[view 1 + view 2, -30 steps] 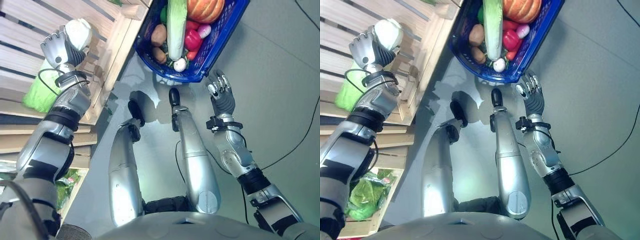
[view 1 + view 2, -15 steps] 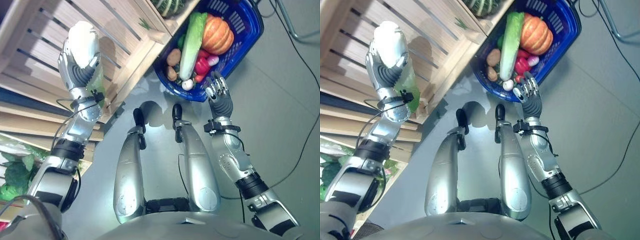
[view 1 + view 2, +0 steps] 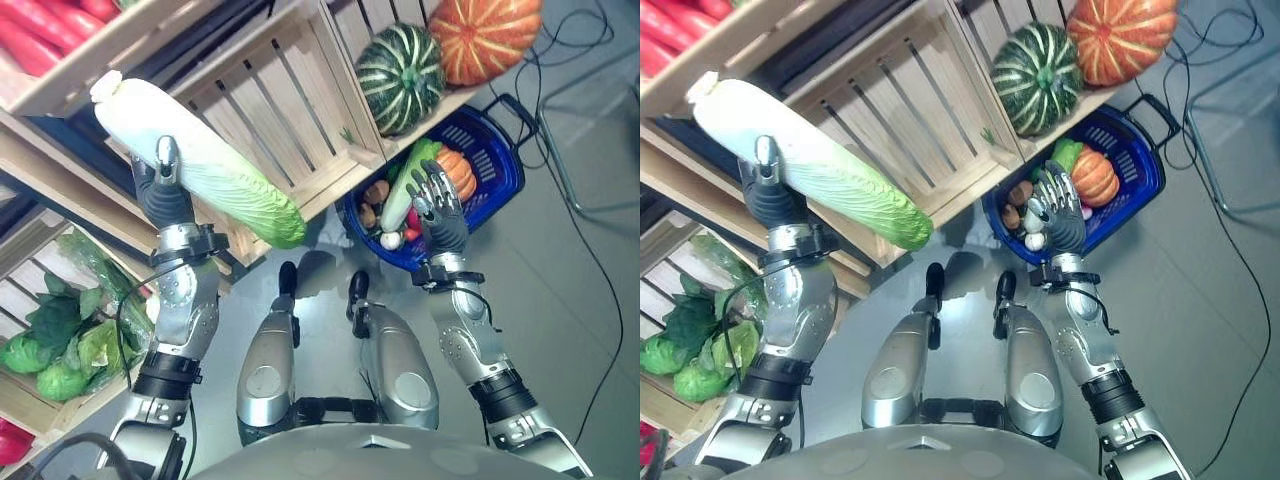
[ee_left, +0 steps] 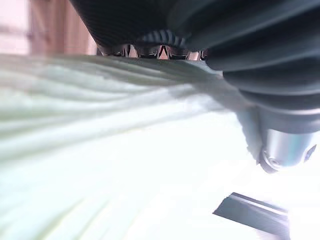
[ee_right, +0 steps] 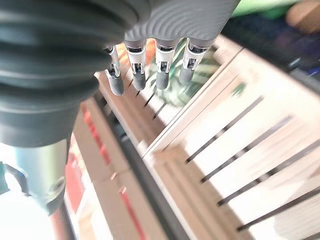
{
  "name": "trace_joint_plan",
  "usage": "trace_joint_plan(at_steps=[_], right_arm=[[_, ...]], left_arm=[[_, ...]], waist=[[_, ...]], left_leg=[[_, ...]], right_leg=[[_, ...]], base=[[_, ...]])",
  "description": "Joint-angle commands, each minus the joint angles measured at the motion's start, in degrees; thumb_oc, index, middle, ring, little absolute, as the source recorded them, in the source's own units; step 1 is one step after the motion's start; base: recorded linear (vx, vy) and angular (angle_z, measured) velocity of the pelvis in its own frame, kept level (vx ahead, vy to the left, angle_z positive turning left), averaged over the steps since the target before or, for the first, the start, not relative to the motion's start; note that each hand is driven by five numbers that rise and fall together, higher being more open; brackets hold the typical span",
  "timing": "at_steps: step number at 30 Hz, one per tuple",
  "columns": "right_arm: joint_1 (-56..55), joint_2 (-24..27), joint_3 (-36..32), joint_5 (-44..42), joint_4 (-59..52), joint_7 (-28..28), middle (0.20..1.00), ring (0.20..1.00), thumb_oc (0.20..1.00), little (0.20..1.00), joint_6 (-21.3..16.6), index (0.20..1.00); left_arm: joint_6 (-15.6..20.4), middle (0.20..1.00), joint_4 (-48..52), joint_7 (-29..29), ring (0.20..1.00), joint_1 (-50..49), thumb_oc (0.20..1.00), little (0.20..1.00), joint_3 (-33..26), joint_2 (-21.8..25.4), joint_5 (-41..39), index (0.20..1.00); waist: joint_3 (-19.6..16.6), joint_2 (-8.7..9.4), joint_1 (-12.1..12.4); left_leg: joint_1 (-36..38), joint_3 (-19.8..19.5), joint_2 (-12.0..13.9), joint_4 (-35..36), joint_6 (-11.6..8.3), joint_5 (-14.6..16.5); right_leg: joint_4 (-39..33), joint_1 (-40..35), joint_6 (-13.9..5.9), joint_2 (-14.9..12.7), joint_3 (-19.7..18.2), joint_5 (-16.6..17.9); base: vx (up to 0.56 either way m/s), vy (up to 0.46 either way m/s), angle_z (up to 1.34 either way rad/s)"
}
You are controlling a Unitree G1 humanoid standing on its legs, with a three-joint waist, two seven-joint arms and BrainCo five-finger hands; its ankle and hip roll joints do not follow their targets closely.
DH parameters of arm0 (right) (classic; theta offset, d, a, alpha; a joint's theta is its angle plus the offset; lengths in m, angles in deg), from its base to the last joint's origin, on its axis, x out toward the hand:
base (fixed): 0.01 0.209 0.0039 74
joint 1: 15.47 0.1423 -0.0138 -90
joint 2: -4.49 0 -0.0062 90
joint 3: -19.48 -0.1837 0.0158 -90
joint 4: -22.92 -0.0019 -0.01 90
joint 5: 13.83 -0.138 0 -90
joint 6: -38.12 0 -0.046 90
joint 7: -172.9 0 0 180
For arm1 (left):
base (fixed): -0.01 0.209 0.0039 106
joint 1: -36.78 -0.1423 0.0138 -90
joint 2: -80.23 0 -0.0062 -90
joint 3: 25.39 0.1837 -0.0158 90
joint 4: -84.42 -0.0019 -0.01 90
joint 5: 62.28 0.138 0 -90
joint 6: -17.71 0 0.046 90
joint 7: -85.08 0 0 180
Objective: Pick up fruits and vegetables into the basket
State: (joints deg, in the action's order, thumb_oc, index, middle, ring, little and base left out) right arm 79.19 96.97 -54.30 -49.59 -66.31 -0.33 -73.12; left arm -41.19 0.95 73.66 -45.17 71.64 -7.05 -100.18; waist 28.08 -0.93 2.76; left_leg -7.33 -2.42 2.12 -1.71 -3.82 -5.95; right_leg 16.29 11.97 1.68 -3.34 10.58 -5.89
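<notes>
My left hand (image 3: 160,195) is raised in front of the wooden crates, shut on a long white-and-green napa cabbage (image 3: 215,170). The cabbage slants in the air, leafy end down. Up close its pale ribbed surface (image 4: 100,150) lies under the curled fingers. The blue basket (image 3: 505,190) stands on the floor to the right. It holds another cabbage, a small orange pumpkin (image 3: 462,172), potatoes and a red pepper. My right hand (image 3: 437,205) hovers at the basket's near side, open, its fingers (image 5: 137,75) straight and holding nothing.
Wooden crates (image 3: 290,120) rise in tiers at the left and back. A green striped pumpkin (image 3: 400,65) and a large orange pumpkin (image 3: 485,35) sit on the shelf above the basket. Leafy greens (image 3: 60,340) fill a lower crate, and red vegetables (image 3: 40,30) lie at the top left.
The camera has tilted up, so the whole scene has shifted. My left hand has lifted the cabbage up and clear of the crate slats. The right hand stays by the basket.
</notes>
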Motion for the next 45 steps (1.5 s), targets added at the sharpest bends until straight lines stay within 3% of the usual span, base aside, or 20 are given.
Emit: trace_joint_plan(at_steps=[1, 5, 11, 20, 32, 45], right_arm=[[-1.71, 0.7, -0.1, 2.14, -3.07, -5.5, 1.0, 1.0, 1.0, 1.0, -2.12, 1.0], [-1.01, 2.23, 1.1, 1.16, -4.27, -13.5, 1.0, 1.0, 1.0, 1.0, 2.1, 1.0], [2.68, 5.15, 1.9, -1.1, -6.01, -20.15, 1.0, 1.0, 1.0, 1.0, 10.29, 1.0], [4.66, 9.77, 5.32, -1.78, -6.5, -26.29, 1.0, 1.0, 1.0, 1.0, 20.63, 1.0], [4.35, 9.85, 8.54, -1.94, -4.27, -27.66, 1.0, 1.0, 1.0, 1.0, 25.44, 1.0], [4.18, 8.14, 11.69, -2.41, -3.43, -26.0, 1.0, 1.0, 1.0, 1.0, 27.84, 1.0]], left_arm=[[0.63, 0.2, 2.3, 5.7, 0.2, -1.54, 0.2, 0.2, 1.22, 0.64, -2.97, 0.2], [-4.77, 0.2, 3.14, 8.6, 0.2, -2.39, 0.2, 0.2, 2.97, 1.01, -5.68, 0.2], [-10.94, 0.2, 2.33, 11.3, 0.2, -1.35, 0.2, 0.2, 6.5, 2.79, 1.03, 0.2], [-12.5, 0.2, 2.76, 14.13, 0.2, -0.03, 0.2, 0.2, 9.54, 5.15, 1.95, 0.2], [-12.24, 0.2, 4.01, 13.87, 0.2, 0.8, 0.2, 0.2, 11.53, 5.39, 0.61, 0.2], [-15.91, 0.2, 6.93, 20.27, 0.2, 1.44, 0.2, 0.2, 15.15, 3.85, -11.27, 0.2]], waist=[[-9.97, 0.9, -0.44], [-14.73, 1.32, 0.54], [-19.2, 2.03, 1.2], [-22.37, 2.71, 1.1], [-24.17, 2.89, 0.63], [-25.33, 2.64, -0.05]], left_leg=[[1.4, -1.51, -4.23, 2.96, 1.45, 2.34], [5.15, -2.55, -3.95, 5.21, 1.79, 2.44], [8.42, -2.8, -3.68, 6.71, 2.14, 3.34], [10.53, -1.45, -3.26, 6.71, 2.66, 4.82], [11.38, -0.62, -3.04, 6.71, 3.02, 5.5], [11.38, 0.21, -3.0, 6.71, 3.47, 5.65]], right_leg=[[-15.14, -10.13, -3.69, 0.11, 0.37, 5.08], [-18.23, -13.83, -4.23, -0.5, 1.55, 6.25], [-21.29, -16.99, -4.88, -0.79, 2.23, 7.35], [-21.29, -17.94, -5.74, -1.0, 1.68, 7.32], [-21.29, -18.26, -6.11, -0.96, 0.95, 7.32], [-21.29, -17.68, -6.62, -1.24, -0.21, 7.87]], base=[[0.08, 0.008, 0.22], [0.1, -0.004, 0.28], [0.08, -0.011, 0.11], [0.04, -0.004, -0.01], [0.0, 0.0, 0.0], [0.0, 0.0, 0.0]])
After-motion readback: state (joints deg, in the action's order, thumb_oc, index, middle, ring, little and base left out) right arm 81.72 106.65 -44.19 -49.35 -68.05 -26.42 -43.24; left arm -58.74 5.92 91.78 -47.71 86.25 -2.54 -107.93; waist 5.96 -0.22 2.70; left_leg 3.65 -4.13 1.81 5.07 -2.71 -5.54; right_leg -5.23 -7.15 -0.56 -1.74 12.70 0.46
